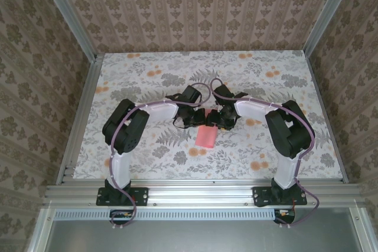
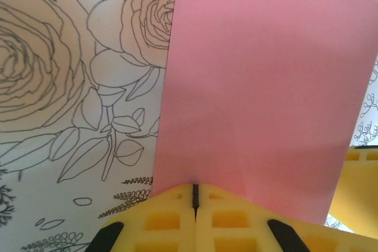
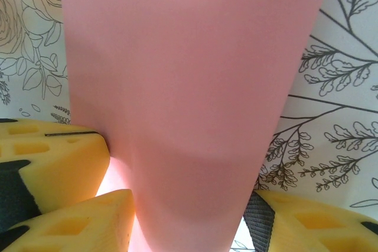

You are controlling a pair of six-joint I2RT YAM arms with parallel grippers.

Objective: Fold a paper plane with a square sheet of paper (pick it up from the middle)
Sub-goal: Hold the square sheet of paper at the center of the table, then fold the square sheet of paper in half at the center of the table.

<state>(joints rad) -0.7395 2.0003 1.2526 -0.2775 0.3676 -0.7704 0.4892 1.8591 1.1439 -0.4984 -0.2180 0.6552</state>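
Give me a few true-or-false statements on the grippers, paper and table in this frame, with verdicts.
1. The left gripper is shut on an edge of the paper. True.
2. The right gripper is pinched fully shut. False: its fingers stand apart, with the paper between them.
3. The paper lies at the far edge of the table. False: it is near the middle, between the two grippers.
4. The table has a floral pattern. True.
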